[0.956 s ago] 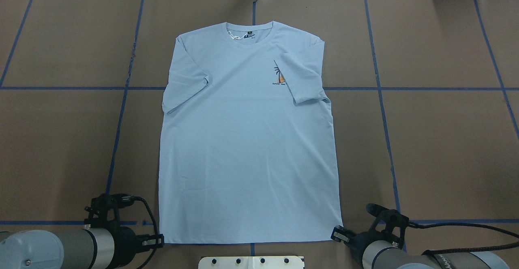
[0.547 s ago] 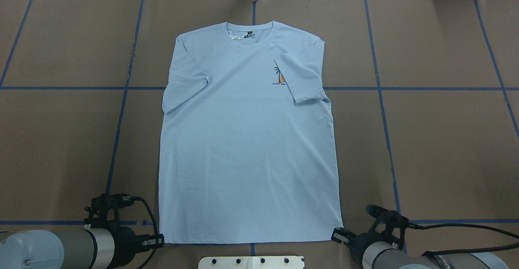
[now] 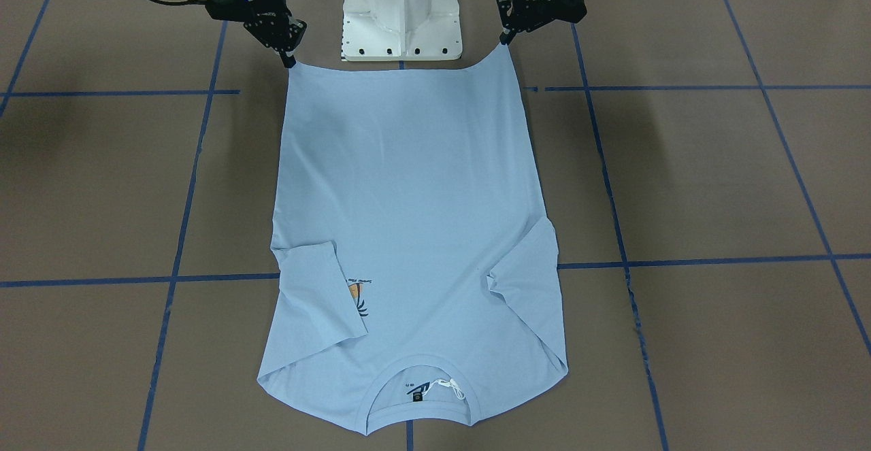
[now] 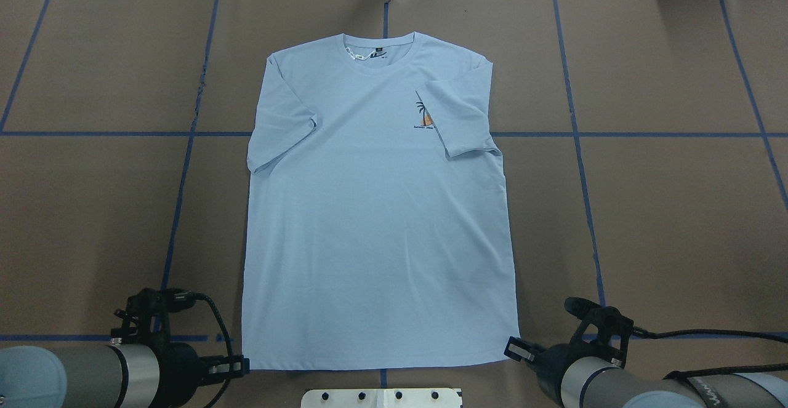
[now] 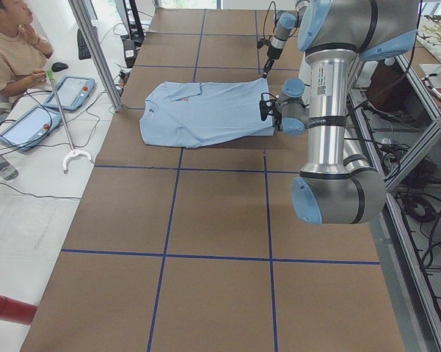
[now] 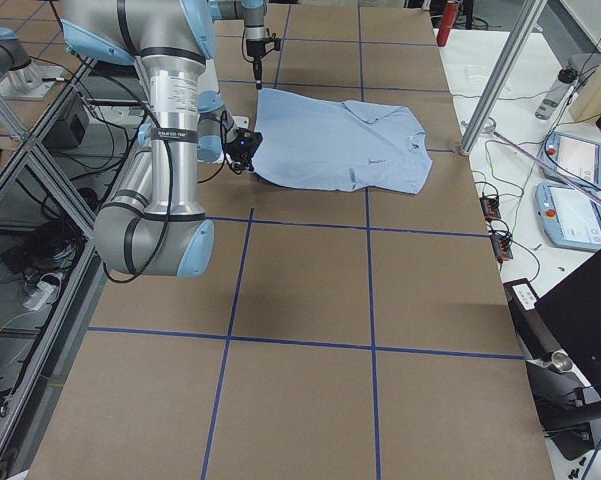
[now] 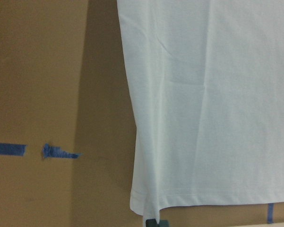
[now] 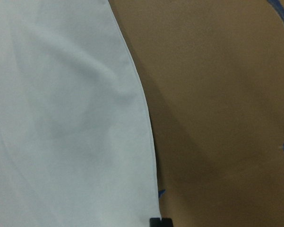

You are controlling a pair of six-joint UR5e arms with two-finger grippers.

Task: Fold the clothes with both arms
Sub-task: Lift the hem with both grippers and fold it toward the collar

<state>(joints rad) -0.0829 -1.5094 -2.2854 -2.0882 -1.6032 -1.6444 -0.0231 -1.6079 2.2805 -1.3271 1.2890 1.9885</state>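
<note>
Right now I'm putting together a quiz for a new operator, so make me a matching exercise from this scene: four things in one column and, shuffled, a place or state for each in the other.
Things
1. left gripper
2. right gripper
3. palm print
4. collar

Places or states
A. at the end of the shirt farthest from the robot's white base
B. partly covered by a folded-in sleeve
C. holding the hem corner on the robot's right
D. holding the hem corner on the robot's left

Pairs: 1-D, 2-C, 3-B, 4-A
</note>
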